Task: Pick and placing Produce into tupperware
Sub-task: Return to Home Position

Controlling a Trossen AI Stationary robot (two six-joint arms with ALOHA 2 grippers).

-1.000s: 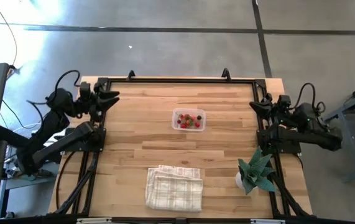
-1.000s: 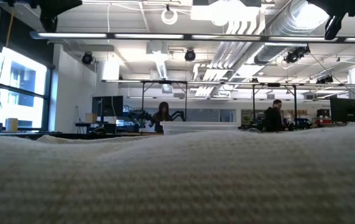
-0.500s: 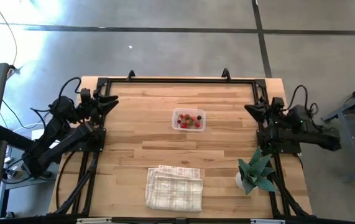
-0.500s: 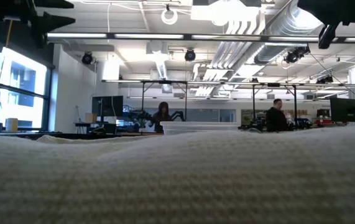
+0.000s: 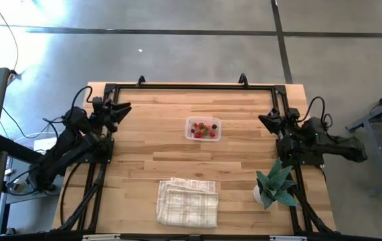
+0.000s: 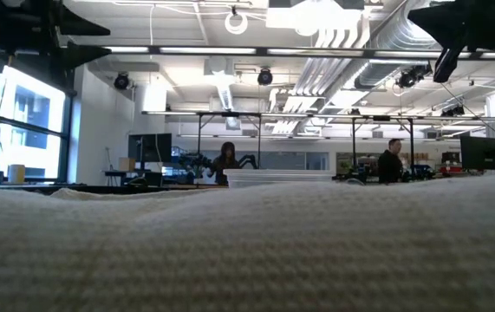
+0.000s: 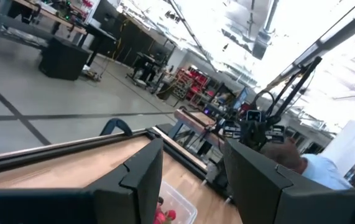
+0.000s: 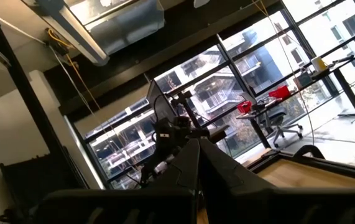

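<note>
At the table's left edge, the dark two-finger left gripper (image 5: 120,111) hangs with its fingers spread and nothing between them. At the near edge lies one folded white checked cloth (image 5: 187,202).

Toward the table's middle sits the one small clear rectangular plastic tupperware (image 5: 203,128), its long axis running across the table from one arm to the other. The tiny round produce (image 5: 197,134) lies inside it. There look to be about half a dozen pieces, mostly red and one dark, though the exact count cannot be told. None shows on the bare wood.

The right gripper (image 5: 264,120), at the right edge, has its fingers pressed together on nothing. It seems somewhat nearer the container, which lies straight inward from it. One green potted plant (image 5: 275,186) stands near that arm's base.
</note>
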